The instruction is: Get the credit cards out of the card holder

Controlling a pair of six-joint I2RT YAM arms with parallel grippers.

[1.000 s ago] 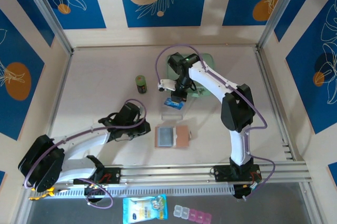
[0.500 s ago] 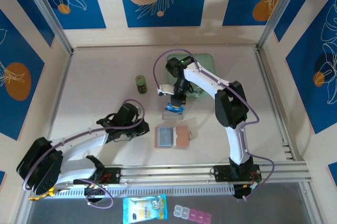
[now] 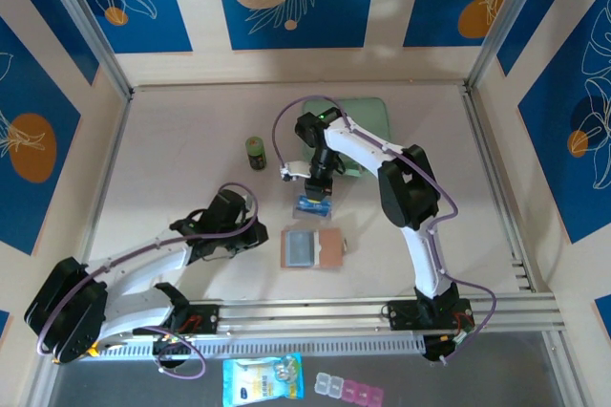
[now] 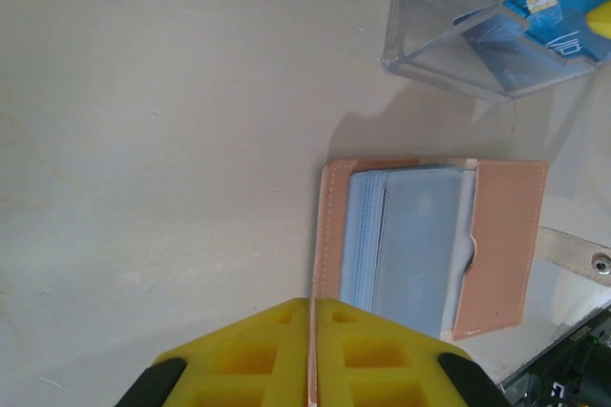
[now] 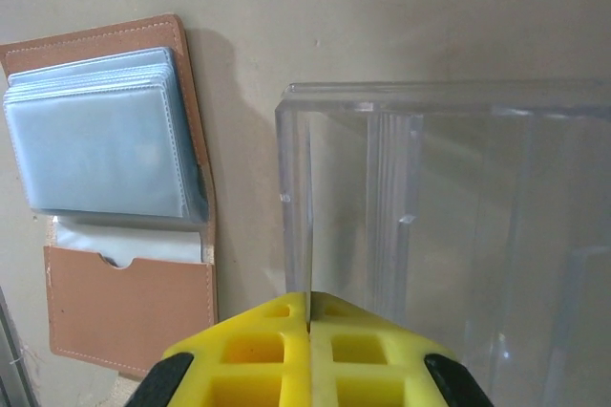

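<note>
card holder: lay open and flat on the table, clear pockets on its left half, tan flap on its right.
right gripper: closed, pointed down just beyond the card holder.
blue card: under the right gripper, just beyond the card holder, at a clear box.
left gripper: closed, low, left of the card holder, apart from it.
jar: upright, well beyond the card holder, to its left.
green case: farthest beyond the card holder, partly under the right arm.
</note>
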